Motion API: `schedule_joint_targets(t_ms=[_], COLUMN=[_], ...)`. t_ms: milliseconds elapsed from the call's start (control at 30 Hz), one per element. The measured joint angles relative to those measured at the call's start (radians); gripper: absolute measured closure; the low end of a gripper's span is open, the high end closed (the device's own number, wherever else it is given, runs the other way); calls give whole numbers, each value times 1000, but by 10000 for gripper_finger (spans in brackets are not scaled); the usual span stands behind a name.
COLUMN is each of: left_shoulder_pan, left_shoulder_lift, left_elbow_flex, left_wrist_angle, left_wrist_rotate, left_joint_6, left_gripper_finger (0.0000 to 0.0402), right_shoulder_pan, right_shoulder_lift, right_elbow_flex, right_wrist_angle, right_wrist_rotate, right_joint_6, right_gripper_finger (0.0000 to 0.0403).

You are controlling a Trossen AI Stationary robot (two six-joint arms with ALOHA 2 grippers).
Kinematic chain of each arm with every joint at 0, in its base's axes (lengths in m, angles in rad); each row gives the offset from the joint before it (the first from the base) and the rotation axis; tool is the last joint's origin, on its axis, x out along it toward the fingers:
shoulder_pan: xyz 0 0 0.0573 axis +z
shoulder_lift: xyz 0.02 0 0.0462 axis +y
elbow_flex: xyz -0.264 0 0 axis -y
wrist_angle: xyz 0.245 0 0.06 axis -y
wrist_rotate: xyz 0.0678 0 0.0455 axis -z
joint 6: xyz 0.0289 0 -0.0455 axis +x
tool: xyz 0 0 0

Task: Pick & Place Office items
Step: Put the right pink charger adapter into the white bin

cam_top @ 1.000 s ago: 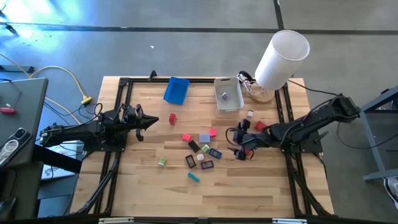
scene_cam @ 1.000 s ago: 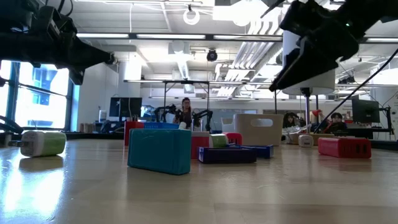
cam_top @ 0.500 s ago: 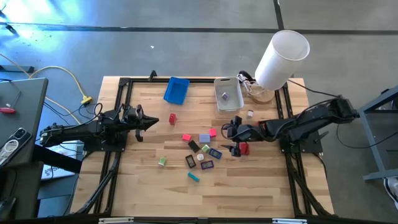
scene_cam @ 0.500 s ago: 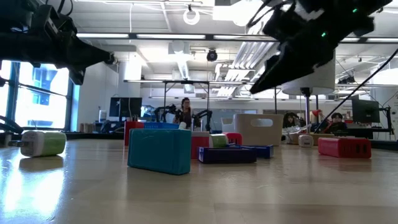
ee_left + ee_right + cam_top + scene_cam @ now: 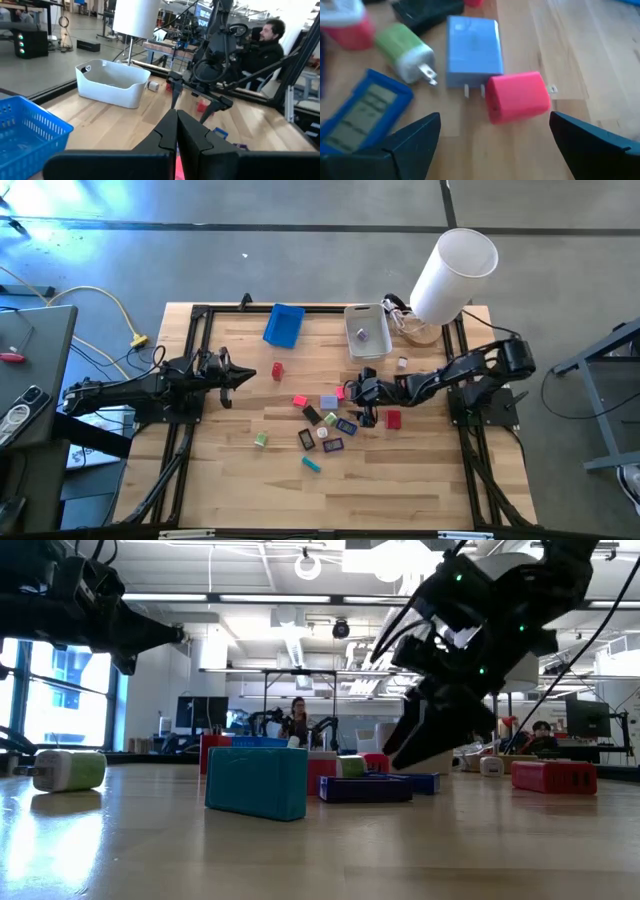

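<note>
The right gripper (image 5: 492, 145) hangs with jaws spread wide and empty over a small pink-red plastic charger block (image 5: 518, 104) — rounded corners, glossy shell, metal prongs at one end. It lies on the wooden desk (image 5: 420, 480) near the middle, right of the main scatter, touching a flat pale-blue plug block (image 5: 473, 49); a green-and-white pronged plug (image 5: 406, 51) sits just beside. Likely light, rigid and a little slick, so it is best pinched across its flat sides, clear of the prongs. The left gripper (image 5: 248, 374) waits near the desk's left edge, fingers closed on nothing.
</note>
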Motion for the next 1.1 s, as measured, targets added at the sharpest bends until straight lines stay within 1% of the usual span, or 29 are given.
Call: schedule_joint_targets(t_ms=[267, 467, 600, 733, 933, 1100], left_shoulder_pan=[0, 0, 0, 0, 0, 0], left_shoulder_lift=[0, 0, 0, 0, 0, 0], left_elbow_flex=[0, 0, 0, 0, 0, 0], left_wrist_angle=[0, 0, 0, 0, -24, -32], left_wrist_rotate=[-5, -7, -8, -30, -52, -58], left_joint_6=[40, 62, 77, 108, 90, 84], left_gripper_finger=[400, 400, 400, 400, 400, 400], right_shoulder_pan=[-45, -82, -108, -131, -134, -134], right_shoulder_lift=[9, 9, 9, 9, 9, 9], right_elbow_flex=[0, 0, 0, 0, 0, 0], right_wrist_angle=[43, 39, 46, 63, 68, 61], right_wrist_rotate=[-3, -103, -121, -168, -193, -238], right_joint_6=[-59, -91, -118, -145, -218, -213], right_gripper_finger=[39, 39, 39, 39, 39, 39])
